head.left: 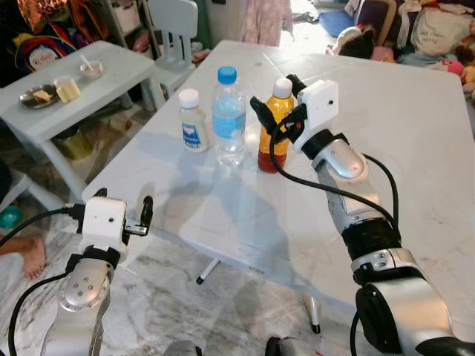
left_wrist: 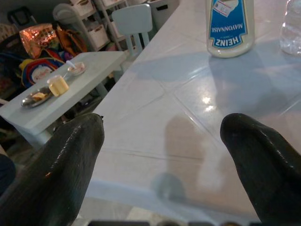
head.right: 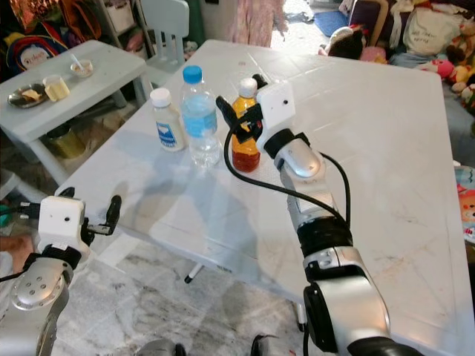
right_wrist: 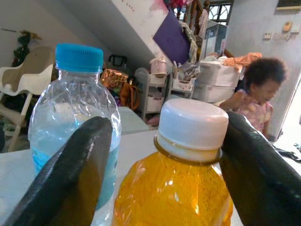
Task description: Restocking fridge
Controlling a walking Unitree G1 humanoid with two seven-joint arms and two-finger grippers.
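Observation:
Three bottles stand in a row on the white table (head.left: 415, 141): a white Heinz mayonnaise bottle (head.left: 194, 122), a clear water bottle (head.left: 228, 122) with a blue cap, and an orange juice bottle (head.left: 272, 137) with a white cap. My right gripper (head.left: 277, 100) is open, with one black finger on each side of the juice bottle's neck (right_wrist: 188, 141); I cannot tell if they touch it. My left gripper (head.left: 125, 197) is open and holds nothing, level with the table's near left edge. It points toward the mayonnaise bottle (left_wrist: 230, 28).
A low grey side table (head.left: 111, 70) with small dishes stands to the left, with a white child's chair (head.left: 174, 30) behind it. A person's bare foot (head.left: 33, 256) rests on the marble floor at the left. A person (right_wrist: 256, 89) and toys are beyond the table's far side.

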